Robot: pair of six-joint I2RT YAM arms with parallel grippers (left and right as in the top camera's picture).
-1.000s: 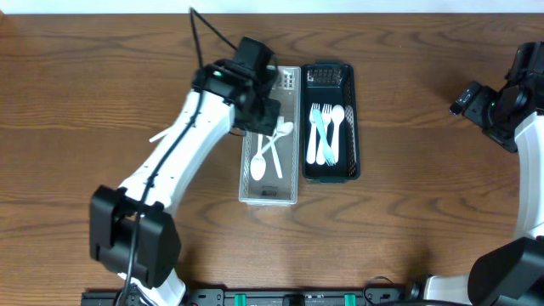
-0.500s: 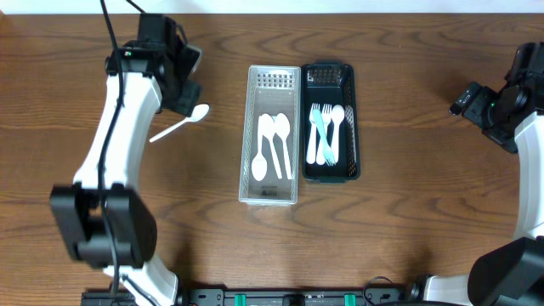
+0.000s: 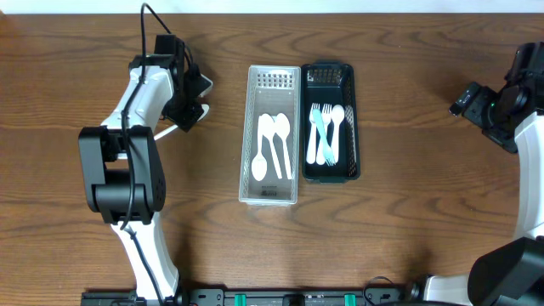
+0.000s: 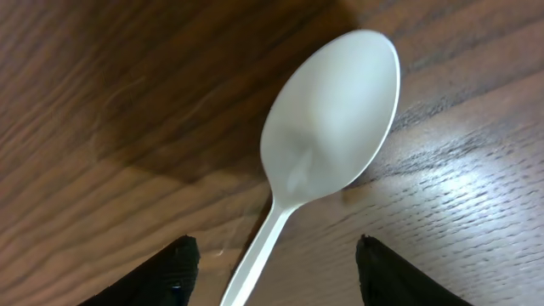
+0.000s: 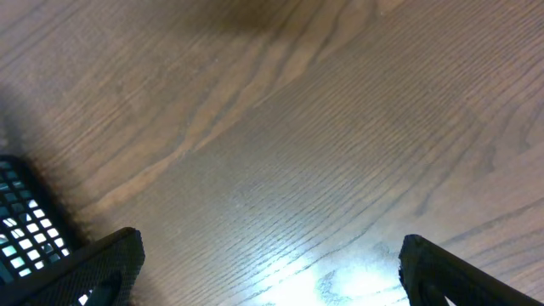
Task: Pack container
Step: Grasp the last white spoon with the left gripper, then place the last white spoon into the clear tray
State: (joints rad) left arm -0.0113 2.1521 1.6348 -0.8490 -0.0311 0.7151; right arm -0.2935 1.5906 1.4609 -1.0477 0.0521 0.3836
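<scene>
A white plastic spoon [image 4: 327, 127] lies on the wood table left of the trays; in the overhead view [image 3: 165, 131] my left arm mostly covers it. My left gripper [image 3: 189, 112] hangs low over it, open, its fingertips [image 4: 276, 268] on either side of the handle. A clear tray [image 3: 252, 127] holds three white spoons [image 3: 272, 149]. A dark tray [image 3: 349, 127] beside it holds white and teal forks and spoons [image 3: 325, 136]. My right gripper [image 3: 466, 100] is open and empty at the far right, above bare wood [image 5: 272, 272].
The two trays stand side by side at the table's middle back. A corner of the dark tray [image 5: 25, 212] shows at the left edge of the right wrist view. The table's back edge runs well behind the trays.
My left arm left the clear tray, swung left to the table's left side, then came down over the loose spoon. Three spoons now lie in the clear tray. The right arm has not moved.
</scene>
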